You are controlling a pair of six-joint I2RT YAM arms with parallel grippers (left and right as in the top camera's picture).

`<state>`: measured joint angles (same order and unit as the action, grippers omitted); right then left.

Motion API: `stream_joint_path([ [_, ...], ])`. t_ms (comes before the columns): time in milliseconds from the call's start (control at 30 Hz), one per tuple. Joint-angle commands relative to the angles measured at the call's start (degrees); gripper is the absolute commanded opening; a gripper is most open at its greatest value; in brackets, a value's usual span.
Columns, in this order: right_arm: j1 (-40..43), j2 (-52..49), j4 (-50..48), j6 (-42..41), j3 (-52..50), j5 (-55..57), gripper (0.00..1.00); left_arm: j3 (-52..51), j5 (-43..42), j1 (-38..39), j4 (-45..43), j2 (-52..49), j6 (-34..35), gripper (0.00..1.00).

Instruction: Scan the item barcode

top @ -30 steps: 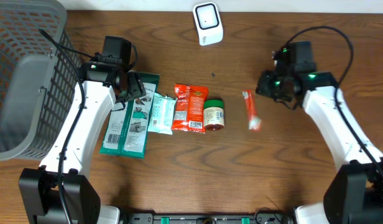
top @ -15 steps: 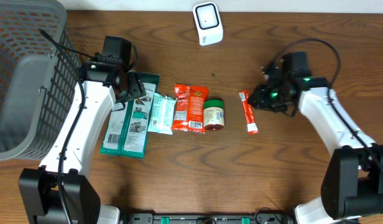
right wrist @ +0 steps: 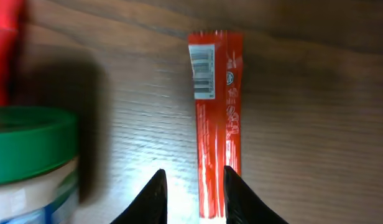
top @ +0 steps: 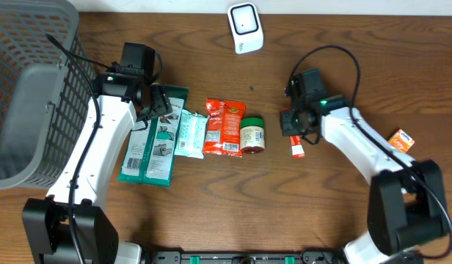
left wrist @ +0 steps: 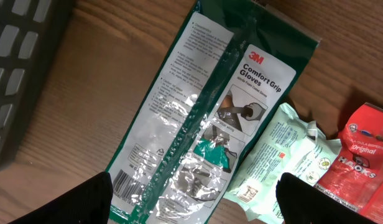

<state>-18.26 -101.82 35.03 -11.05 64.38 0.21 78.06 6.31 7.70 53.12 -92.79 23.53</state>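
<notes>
Red glossy stick packet (right wrist: 216, 112) lies flat, barcode up, centre frame, its lower end between the slightly parted jaws of the right gripper (right wrist: 193, 190). Grasping looks in hand; next, pinch, lift and show the code to the rounded white scanner (top: 245, 28) at top centre. Left gripper (left wrist: 196, 194) hangs spread wide.

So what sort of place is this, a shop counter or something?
Likely a mock shop checkout on a wooden table: a white barcode scanner at the far edge, packaged goods like the gloves pack and red stick packet laid out, and a grey basket alongside.
</notes>
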Motion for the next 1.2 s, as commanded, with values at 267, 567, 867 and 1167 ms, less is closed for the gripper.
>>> stream_joint_path([
  [267,-2.10,-9.90,-2.23,0.37,-0.79,9.20,0.19,-0.17,0.33,-0.02,0.15,-0.11,-0.37,0.84],
  [567,-2.03,-5.03,-0.50,0.39,0.31,8.17,0.24,-0.17,0.33,-0.02,0.15,-0.11,-0.37,0.84],
  [867,-2.08,2.62,3.48,0.39,0.39,8.00,0.31,-0.17,0.33,-0.02,0.15,-0.11,-0.37,0.84],
  [1167,-2.10,-1.49,3.26,0.39,-1.79,7.63,0.27,-0.17,0.33,-0.02,0.15,-0.11,-0.37,0.84],
])
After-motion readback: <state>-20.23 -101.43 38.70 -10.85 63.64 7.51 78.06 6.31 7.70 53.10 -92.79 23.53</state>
